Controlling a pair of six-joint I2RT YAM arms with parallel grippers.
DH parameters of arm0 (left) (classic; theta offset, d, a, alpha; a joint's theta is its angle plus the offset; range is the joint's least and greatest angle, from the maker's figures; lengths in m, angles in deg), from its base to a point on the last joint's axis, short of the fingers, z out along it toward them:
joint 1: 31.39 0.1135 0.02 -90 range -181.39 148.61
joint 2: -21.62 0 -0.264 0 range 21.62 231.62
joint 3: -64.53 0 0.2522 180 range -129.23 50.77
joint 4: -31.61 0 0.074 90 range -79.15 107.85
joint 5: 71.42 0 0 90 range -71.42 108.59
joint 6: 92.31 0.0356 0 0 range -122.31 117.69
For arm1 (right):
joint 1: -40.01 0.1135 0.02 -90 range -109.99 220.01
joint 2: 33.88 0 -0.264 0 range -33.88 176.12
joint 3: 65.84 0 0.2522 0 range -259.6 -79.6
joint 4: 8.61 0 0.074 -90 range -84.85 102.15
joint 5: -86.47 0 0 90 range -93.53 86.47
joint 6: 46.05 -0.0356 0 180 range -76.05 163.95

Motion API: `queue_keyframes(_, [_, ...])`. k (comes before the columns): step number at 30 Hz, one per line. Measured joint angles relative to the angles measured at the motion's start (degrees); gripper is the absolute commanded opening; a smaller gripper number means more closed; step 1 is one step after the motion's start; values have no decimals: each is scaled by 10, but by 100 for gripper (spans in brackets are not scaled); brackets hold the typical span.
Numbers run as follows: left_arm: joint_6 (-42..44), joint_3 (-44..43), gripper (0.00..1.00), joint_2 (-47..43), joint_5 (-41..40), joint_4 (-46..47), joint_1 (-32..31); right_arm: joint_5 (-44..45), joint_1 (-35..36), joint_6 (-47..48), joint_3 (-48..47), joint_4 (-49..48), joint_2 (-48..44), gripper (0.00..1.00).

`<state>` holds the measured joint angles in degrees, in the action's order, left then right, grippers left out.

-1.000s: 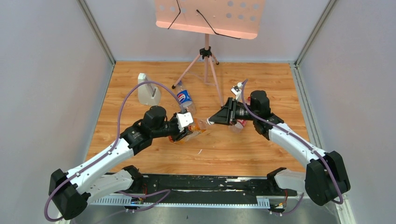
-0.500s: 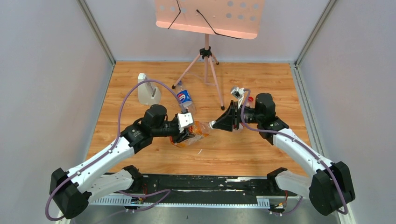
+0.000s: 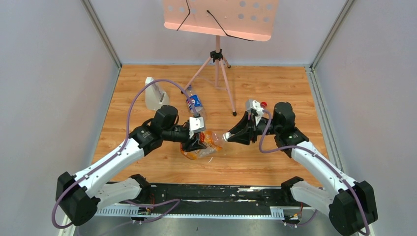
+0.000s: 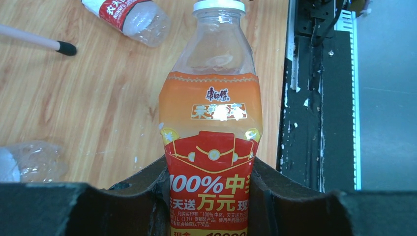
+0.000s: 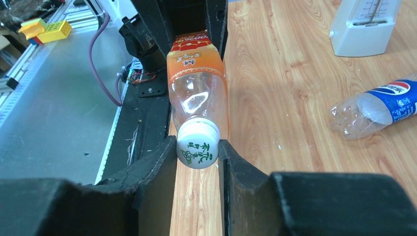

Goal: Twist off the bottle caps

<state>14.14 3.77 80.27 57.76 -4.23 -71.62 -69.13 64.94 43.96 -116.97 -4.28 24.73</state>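
Left fingers (image 4: 140, 189) clamped on orange-labelled bottle (image 4: 211, 128); right fingers (image 5: 246, 187) pinching its white cap (image 5: 197, 146).

Between jaws — white cap (image 5: 198, 145), pinched; orange-labelled bottle (image 5: 196, 83) stretches away — Pepsi bottle (image 5: 378, 110) lies right, apart.

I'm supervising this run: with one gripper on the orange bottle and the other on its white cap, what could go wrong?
The left gripper holds the orange bottle only around its lower, already creased label, so the bottle might spin or crumple once the cap is twisted. The right gripper pinches the white cap just at its finger ends, so it could slip off mid-turn.
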Motion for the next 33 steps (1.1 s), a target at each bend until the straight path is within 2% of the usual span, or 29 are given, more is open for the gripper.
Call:
queue_keyframes(11, [4, -5, 0, 15, 35, -13, 1, -20, 0, 61, 25, 1, -30, 0])
queue_keyframes(26, [4, -15, 0, 33, 53, -16, 1, -16, 0, 83, 49, -19, -66, 0])
queue_keyframes(33, [6, -23, 0, 37, 59, -34, 1, -38, 0, 148, 50, 0, -72, 0])
